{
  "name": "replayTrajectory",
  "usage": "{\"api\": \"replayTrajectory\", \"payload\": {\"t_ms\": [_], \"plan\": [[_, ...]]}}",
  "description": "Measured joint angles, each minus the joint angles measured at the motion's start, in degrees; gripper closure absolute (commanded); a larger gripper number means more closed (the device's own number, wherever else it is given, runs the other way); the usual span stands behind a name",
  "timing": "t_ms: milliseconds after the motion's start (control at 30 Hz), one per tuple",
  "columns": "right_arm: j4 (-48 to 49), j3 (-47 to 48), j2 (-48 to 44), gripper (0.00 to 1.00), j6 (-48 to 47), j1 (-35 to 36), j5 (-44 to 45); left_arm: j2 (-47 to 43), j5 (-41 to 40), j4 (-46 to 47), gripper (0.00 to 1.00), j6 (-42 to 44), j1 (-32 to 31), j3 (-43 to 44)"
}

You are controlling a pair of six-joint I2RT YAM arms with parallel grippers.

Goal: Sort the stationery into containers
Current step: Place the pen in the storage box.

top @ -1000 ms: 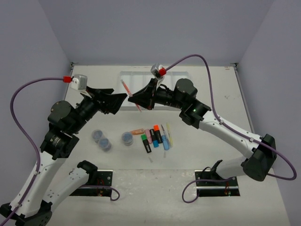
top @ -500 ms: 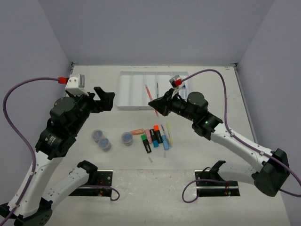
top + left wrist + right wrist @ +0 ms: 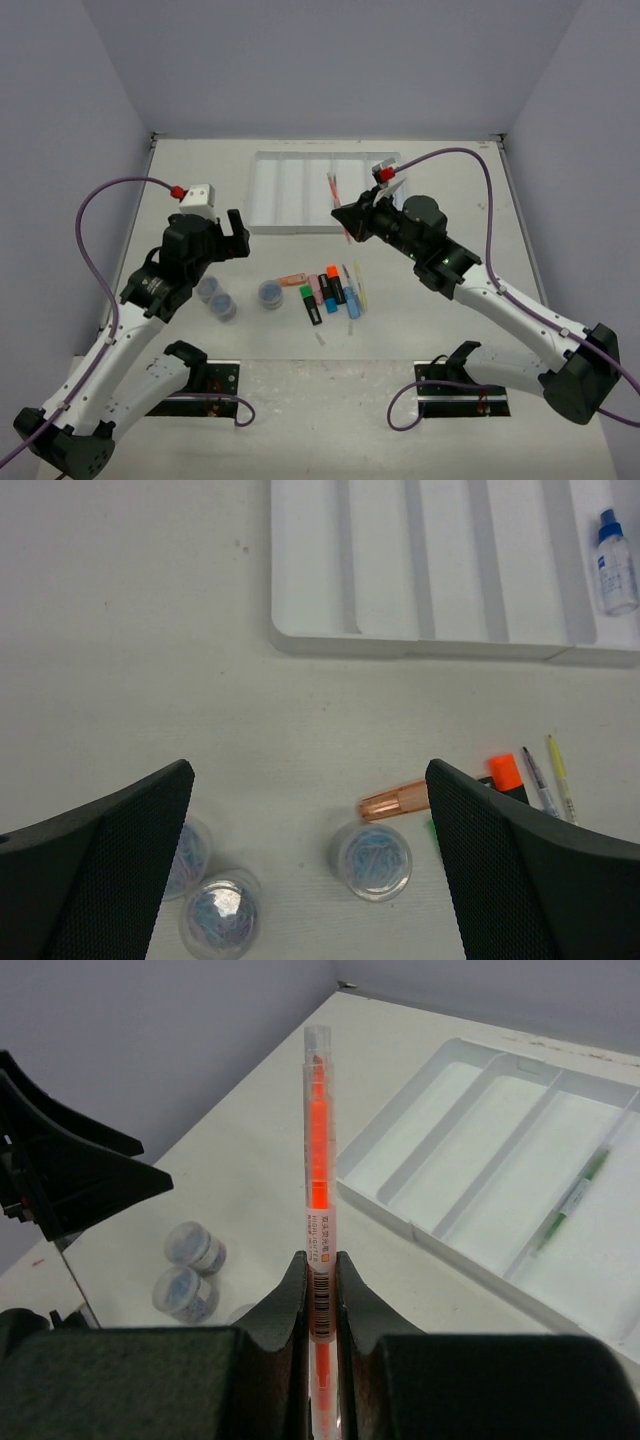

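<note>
My right gripper (image 3: 320, 1265) is shut on a thin orange pen (image 3: 318, 1150), which stands up between its jaws. In the top view this gripper (image 3: 342, 214) holds the pen (image 3: 332, 186) over the front of the white tray (image 3: 285, 190). A green pen (image 3: 570, 1205) lies in one tray compartment and a blue-capped bottle (image 3: 615, 565) in another. My left gripper (image 3: 308, 772) is open and holds nothing, above the table in front of the tray (image 3: 300, 640). Three clear tubs (image 3: 375, 860) (image 3: 220, 920) (image 3: 185, 850) with blue contents stand below it, and a copper-orange highlighter (image 3: 393, 801) lies beside one tub.
Several highlighters (image 3: 330, 292) and thin pens (image 3: 358, 285) lie bunched on the table between the arms. The tubs (image 3: 223, 306) stand left of them. Grey walls close the table on three sides.
My left gripper has opened wide and drawn back from the tray, down toward the tubs. My right gripper has carried the orange pen rightward along the tray's front.
</note>
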Motion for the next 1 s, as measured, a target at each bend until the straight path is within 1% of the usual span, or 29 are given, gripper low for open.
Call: {"api": "replayTrajectory", "payload": {"t_ms": [433,1000], "plan": [[-2.87,-0.12,2.54,1.00,-0.53,-1.84,2.86,-1.03,-0.59,1.12,0.00,0.82,0.92,-0.17],[-3.33,-2.92,0.66,1.00,-0.25,-2.56,3.93,-0.93,-0.62,1.13,0.00,0.88,0.93,-0.87]]}}
